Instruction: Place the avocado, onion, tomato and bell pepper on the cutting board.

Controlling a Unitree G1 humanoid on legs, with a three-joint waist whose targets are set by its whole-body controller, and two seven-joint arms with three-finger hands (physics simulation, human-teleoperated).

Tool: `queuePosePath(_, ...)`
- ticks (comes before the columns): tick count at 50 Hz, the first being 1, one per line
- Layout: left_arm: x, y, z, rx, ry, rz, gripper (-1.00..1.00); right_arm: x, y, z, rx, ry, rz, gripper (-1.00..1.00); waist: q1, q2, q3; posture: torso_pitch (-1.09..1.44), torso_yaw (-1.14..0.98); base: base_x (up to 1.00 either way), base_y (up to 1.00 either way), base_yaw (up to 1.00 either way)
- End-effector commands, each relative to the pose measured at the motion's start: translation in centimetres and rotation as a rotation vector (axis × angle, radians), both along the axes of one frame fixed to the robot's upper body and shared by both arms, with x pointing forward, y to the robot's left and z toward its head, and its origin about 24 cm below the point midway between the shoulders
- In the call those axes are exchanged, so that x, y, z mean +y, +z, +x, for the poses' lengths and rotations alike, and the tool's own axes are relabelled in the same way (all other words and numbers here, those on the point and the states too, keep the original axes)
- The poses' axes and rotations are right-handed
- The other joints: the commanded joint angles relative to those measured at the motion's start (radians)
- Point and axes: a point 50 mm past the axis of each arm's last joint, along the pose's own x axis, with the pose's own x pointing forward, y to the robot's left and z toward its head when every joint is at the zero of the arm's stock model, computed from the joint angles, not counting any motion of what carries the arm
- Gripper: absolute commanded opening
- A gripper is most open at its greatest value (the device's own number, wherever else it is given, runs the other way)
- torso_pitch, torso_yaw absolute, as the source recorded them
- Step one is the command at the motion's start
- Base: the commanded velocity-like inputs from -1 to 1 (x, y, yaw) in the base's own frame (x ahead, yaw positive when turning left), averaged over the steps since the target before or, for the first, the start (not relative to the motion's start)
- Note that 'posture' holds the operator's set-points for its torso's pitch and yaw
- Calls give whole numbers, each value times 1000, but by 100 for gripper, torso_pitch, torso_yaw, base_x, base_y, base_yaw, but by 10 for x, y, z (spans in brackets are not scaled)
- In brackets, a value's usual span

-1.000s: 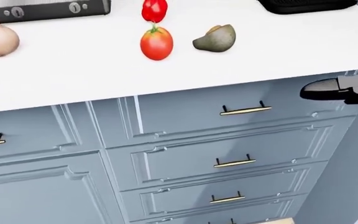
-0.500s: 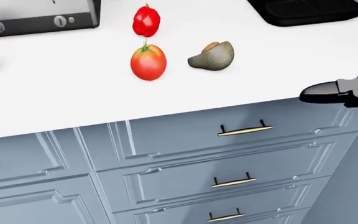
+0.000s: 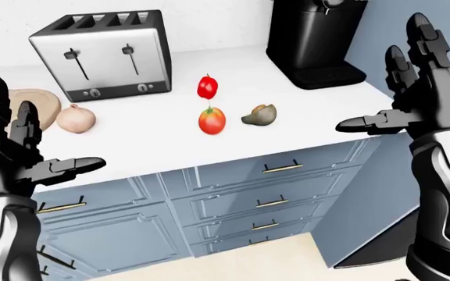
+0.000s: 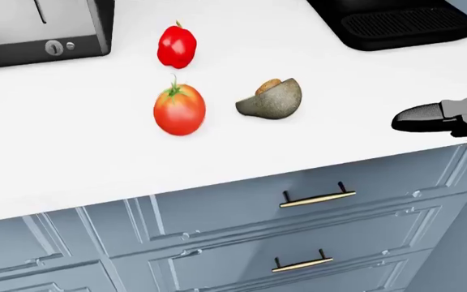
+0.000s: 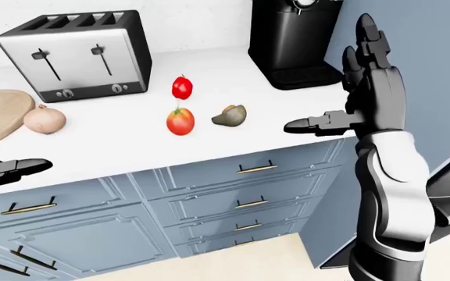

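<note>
Everything slides lower in the head view as the camera lifts toward the surface (image 4: 71, 158), where tomato (image 4: 179, 110), bell pepper (image 4: 176, 45), avocado (image 4: 271, 98) and onion (image 3: 76, 118) lie unheld off the cutting board (image 3: 38, 105), both left hand (image 3: 10, 158) and right hand (image 3: 424, 99) raised with fingers spread, empty, ready for a first grasp.

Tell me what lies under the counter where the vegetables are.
Under the counter are blue cabinets: a stack of drawers with brass handles below the tomato and avocado, and more fronts on the left. Their insides are hidden; the left hand covers part.
</note>
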Motion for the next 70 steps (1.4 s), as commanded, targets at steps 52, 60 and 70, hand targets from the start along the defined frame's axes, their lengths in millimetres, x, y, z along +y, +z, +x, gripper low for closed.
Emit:
queuePosePath(52, 0, 23, -9, -91, 10, 50, 100, 5, 22, -6, -88, 9, -40, 100, -6, -7, -8, 0, 0, 12, 0, 0)
queuePosePath(60, 0, 23, -10, -91, 9, 55, 100, 4, 20, -3, -77, -4, -42, 100, -2, 1, -25, 0, 0, 0, 0, 0)
queuePosePath(70, 1, 27, -11, -99, 16, 60, 100, 2, 29, -1, -90, -51, -13, 100, 9, -7, -31, 0, 0, 0, 0, 0)
